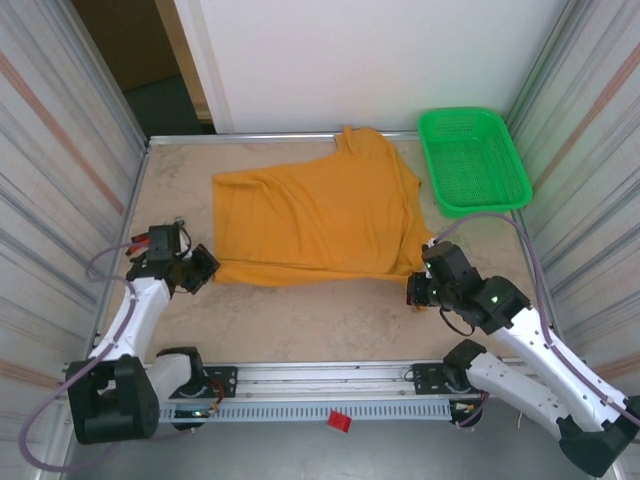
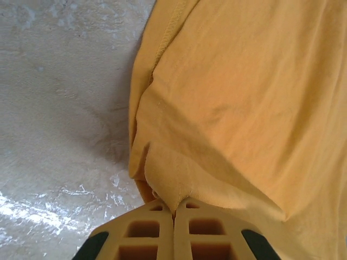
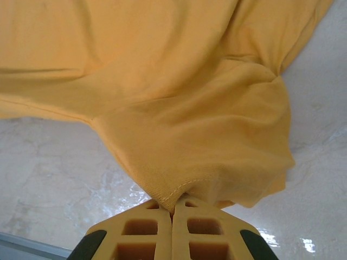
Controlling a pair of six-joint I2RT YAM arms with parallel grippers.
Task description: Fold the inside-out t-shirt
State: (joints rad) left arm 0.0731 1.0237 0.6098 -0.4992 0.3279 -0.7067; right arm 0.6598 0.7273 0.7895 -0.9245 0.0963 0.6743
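While pinching the near-left corner of the inside-out t-shirt [image 1: 320, 215], clamping the left gripper [image 2: 173, 208] fully closed on a fold of its hem. Clamping the right gripper [image 3: 173, 204] the same way, pressing both jaws together on the bunched near-right corner. Lying spread across the middle of the table [image 1: 300, 320], right side reaching just beside the green basket [image 1: 472, 160].

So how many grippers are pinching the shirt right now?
2. The left gripper is shut on the near left corner of the t-shirt; the right gripper is shut on its near right corner.
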